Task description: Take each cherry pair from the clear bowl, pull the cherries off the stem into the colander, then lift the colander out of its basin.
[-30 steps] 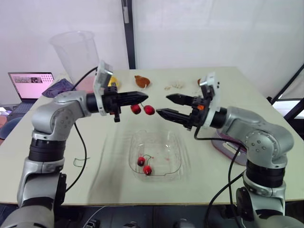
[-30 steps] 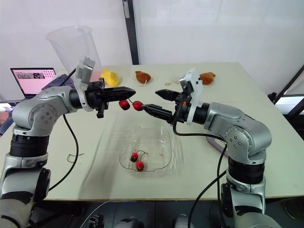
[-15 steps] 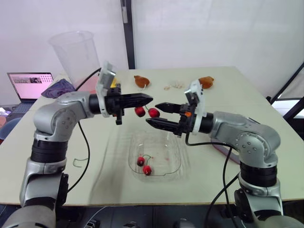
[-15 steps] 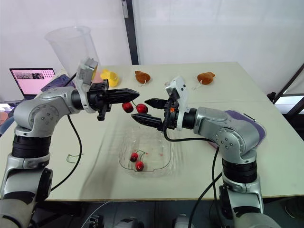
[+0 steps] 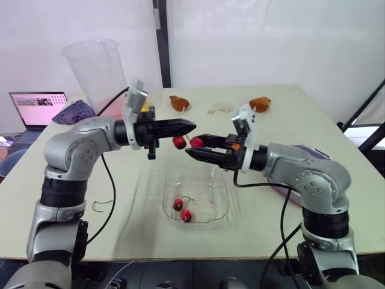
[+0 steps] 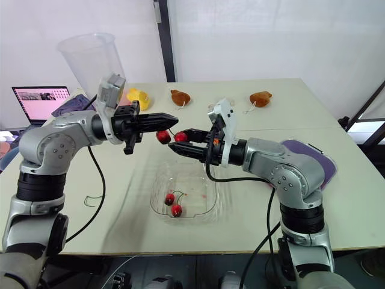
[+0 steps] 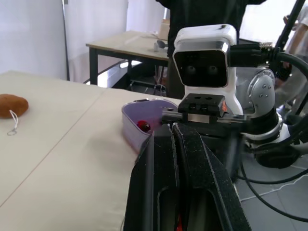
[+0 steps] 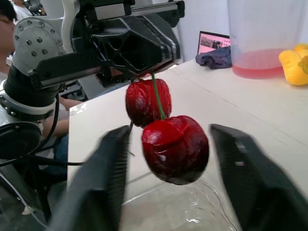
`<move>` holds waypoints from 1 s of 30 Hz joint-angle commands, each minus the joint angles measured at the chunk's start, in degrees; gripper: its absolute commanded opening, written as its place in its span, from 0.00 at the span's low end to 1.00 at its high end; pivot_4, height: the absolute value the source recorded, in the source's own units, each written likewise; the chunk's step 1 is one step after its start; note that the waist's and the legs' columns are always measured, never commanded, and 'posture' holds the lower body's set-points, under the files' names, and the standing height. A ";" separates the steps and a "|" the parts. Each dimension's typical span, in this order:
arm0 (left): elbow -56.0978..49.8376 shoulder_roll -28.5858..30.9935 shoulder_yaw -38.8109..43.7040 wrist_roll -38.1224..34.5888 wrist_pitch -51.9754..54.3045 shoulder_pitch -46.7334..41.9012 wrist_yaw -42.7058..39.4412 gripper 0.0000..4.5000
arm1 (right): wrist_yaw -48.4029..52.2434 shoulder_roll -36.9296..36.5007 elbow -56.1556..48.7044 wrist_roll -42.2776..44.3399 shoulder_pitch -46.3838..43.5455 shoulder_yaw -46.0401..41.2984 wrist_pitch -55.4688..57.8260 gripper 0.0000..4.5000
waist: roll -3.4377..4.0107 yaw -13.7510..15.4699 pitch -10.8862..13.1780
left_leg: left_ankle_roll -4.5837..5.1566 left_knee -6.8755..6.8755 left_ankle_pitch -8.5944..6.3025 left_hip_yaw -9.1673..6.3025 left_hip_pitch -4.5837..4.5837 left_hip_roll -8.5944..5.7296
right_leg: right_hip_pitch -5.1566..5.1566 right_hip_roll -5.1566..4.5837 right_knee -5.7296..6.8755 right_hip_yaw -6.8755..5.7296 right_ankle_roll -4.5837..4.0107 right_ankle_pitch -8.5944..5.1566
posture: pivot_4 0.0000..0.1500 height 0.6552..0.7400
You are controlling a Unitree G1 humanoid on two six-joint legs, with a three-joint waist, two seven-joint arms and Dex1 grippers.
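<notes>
My left gripper [image 5: 190, 126] is shut on the stem of a red cherry pair [image 5: 187, 142], holding it in the air above the clear bowl [image 5: 224, 180]. The two cherries [image 8: 175, 148] hang just below its black tips. From the other side, my right gripper [image 5: 193, 146] reaches in, open, with one finger [image 8: 108, 178] on each side of the nearer cherry and a small gap on both sides. A second cherry pair [image 5: 182, 209] lies in the bowl. The purple colander and basin [image 6: 322, 159] sit on the table at the right, behind my right arm.
At the back left stand a tall clear jug [image 5: 96, 69] with pink liquid, a yellow duck toy [image 6: 138, 96] and a laptop [image 5: 37, 107]. Two brown items [image 5: 179, 103] [image 5: 260, 103] lie along the table's far edge.
My right gripper has moved in towards the hanging cherries, and its fingers have narrowed around the nearer one. The left gripper keeps the stem in almost the same place.
</notes>
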 commanded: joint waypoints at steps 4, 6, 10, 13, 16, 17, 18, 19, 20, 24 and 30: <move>-1.93 0.48 1.08 -0.98 -0.09 -0.12 0.19 0.00 | -0.14 -0.33 -0.79 1.21 -0.62 0.24 -1.69 0.32 | 0.00 0.01 0.00 | 0.00 0.00 0.00 0.00 0.00 0.00 | 0.00 0.00 0.00 0.00 0.00 0.00 | 1.00 1.00; -1.97 0.49 1.06 -0.94 -0.12 -0.09 0.24 0.00 | -0.16 -0.27 -0.65 1.46 -0.64 0.23 -1.77 0.32 | 0.00 0.03 0.00 | 0.00 0.00 0.00 0.00 0.00 0.00 | 0.00 0.00 0.00 0.00 0.00 0.00 | 1.00 1.00; -2.07 0.45 0.94 -0.81 -0.22 0.00 0.33 0.00 | -0.15 -0.29 -0.58 1.74 -0.68 0.18 -1.97 0.13 | 0.00 0.01 0.00 | 0.00 0.00 0.00 0.00 0.00 0.00 | 0.00 0.00 0.00 0.00 0.00 0.00 | 1.00 1.00; -2.16 0.39 0.92 -0.88 -0.26 0.03 0.34 0.00 | -0.15 -0.46 -0.76 1.99 -0.62 0.19 -1.93 0.11 | 0.00 0.01 0.00 | 0.00 0.00 0.00 0.00 0.00 0.00 | 0.00 0.00 0.00 0.00 0.00 0.00 | 1.00 1.00; -2.11 0.29 0.85 -0.75 -0.51 0.03 0.43 0.00 | -0.24 -0.62 -0.74 2.74 0.38 -0.68 -1.53 0.11 | 0.00 0.03 0.00 | 0.00 0.00 0.00 0.00 0.00 0.00 | 0.00 0.00 0.00 0.00 0.00 0.00 | 1.00 1.00; -2.08 0.25 0.84 -0.71 -0.59 0.00 0.50 0.00 | -0.22 -0.67 -0.64 3.55 0.95 -1.39 -1.14 0.11 | 0.00 0.05 0.00 | 0.00 0.00 0.00 0.00 0.00 0.00 | 0.00 0.00 0.00 0.00 0.00 0.00 | 1.00 1.00; -2.04 0.24 0.90 -0.70 -0.63 -0.05 0.57 0.00 | 0.17 -1.21 -0.66 3.92 1.87 -1.89 -1.08 0.11 | 0.00 0.08 0.00 | 0.00 0.00 0.00 0.00 0.00 0.00 | 0.00 0.00 0.00 0.00 0.00 0.00 | 1.00 1.00; -2.01 0.27 0.96 -0.63 -0.74 -0.08 0.63 0.00 | 0.72 -2.04 -0.61 4.19 3.10 -2.44 -1.18 0.11 | 0.00 0.12 0.00 | 0.00 0.00 0.00 0.00 0.00 0.00 | 0.00 0.00 0.00 0.00 0.00 0.00 | 1.00 1.00; -1.92 0.27 1.12 -0.62 -0.83 -0.15 0.75 0.00 | 0.97 -2.80 -0.26 4.72 4.49 -3.38 -0.93 0.11 | 0.00 0.18 0.00 | 0.00 0.00 0.00 0.00 0.00 0.00 | 0.01 0.00 0.00 0.00 0.00 0.00 | 1.00 1.00; -1.55 0.31 1.15 -0.52 -1.18 -0.12 0.67 0.00 | 2.40 -7.06 -0.09 3.77 9.63 -3.05 -1.65 0.11 | -0.01 0.28 0.00 | 0.00 0.02 0.00 -0.01 0.00 -0.03 | 0.04 -0.01 -0.01 0.00 0.00 0.00 | 1.00 1.00; -1.35 -0.07 0.99 -0.36 -1.68 0.03 0.54 0.00 | 2.09 -10.60 0.41 4.84 13.41 -6.39 -1.64 0.11 | -0.01 0.12 0.00 | 0.00 -0.01 0.00 0.03 0.00 0.01 | 0.01 0.01 0.00 0.01 0.00 0.00 | 1.00 1.00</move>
